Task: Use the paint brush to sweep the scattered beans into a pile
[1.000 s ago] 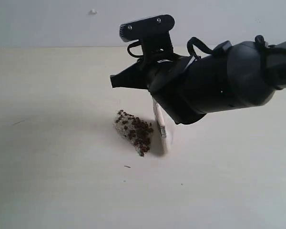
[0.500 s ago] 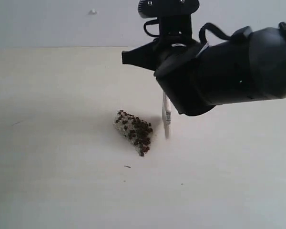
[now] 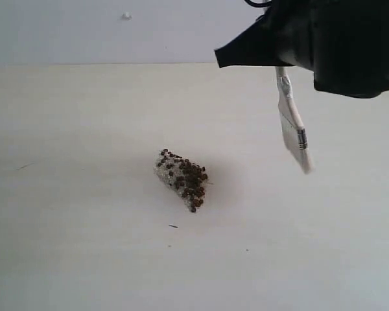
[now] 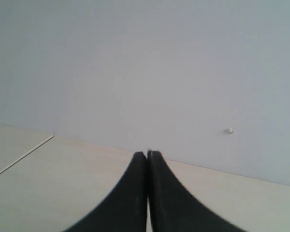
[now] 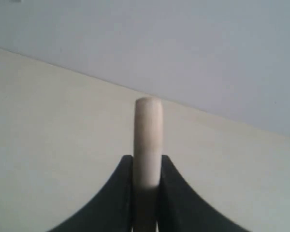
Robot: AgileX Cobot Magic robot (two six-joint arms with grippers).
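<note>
The beans lie as one compact pile [image 3: 182, 179] of small brown beads and whitish crumbs near the middle of the pale table. The paint brush [image 3: 292, 116] hangs in the air to the right of the pile, bristles down, well apart from it. My right gripper [image 3: 279, 63] at the top right is shut on the brush's wooden handle [image 5: 147, 135], which stands between the two black fingers [image 5: 147, 162]. The left gripper [image 4: 147, 153] is shut with nothing in it, pointing at the back wall; the exterior view does not show it.
The table's back edge meets a plain grey wall [image 3: 84, 32] bearing a small white speck [image 3: 126, 15]. One tiny dark fleck [image 3: 173, 226] lies just in front of the pile. A thin seam [image 4: 24, 152] crosses the table in the left wrist view.
The right arm has risen and swung to the right, carrying the brush away from the pile's right side. The pile has kept its shape and place.
</note>
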